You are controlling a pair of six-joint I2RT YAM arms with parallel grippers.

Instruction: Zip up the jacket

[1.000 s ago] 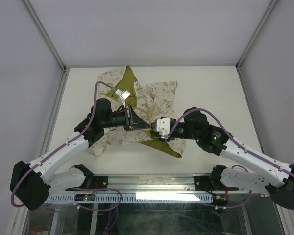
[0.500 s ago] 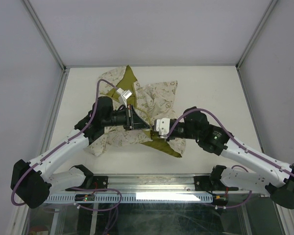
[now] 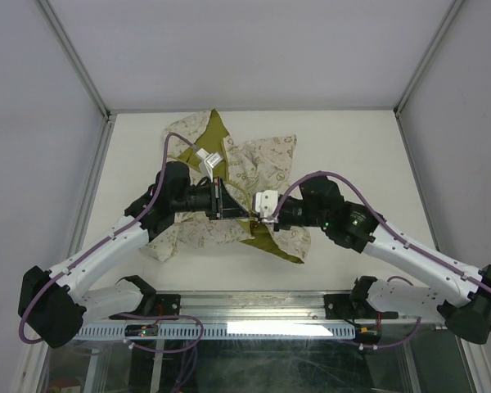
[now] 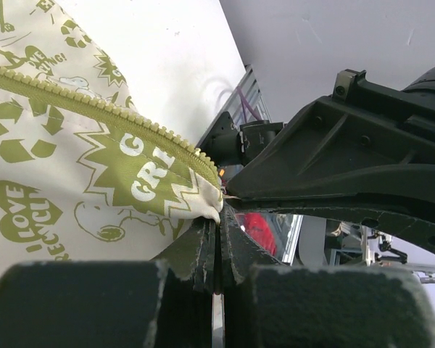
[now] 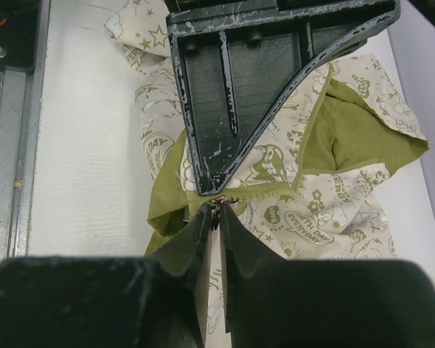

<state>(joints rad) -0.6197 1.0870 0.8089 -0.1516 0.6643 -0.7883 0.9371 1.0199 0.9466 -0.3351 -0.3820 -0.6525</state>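
Observation:
The jacket [image 3: 262, 164], cream with olive prints and olive lining, lies crumpled on the table's middle. My left gripper [image 3: 242, 213] is shut on its bottom corner at the zipper's end, seen in the left wrist view [image 4: 219, 216], where the olive zipper teeth [image 4: 94, 109] run up-left. My right gripper [image 3: 259, 216] meets it tip to tip. In the right wrist view my right gripper [image 5: 216, 210] is pinched on the small metal zipper pull [image 5: 216, 204], right under the left gripper's fingers [image 5: 225, 94]. The open flap shows the lining [image 5: 355, 138].
The white table [image 3: 352, 147] is ringed by grey enclosure walls. A metal rail [image 5: 7, 145] runs along the near edge by the arm bases. Purple cables loop over both arms above the jacket.
My right gripper has closed beside the left gripper at the zipper's end. The left arm and the jacket have hardly moved.

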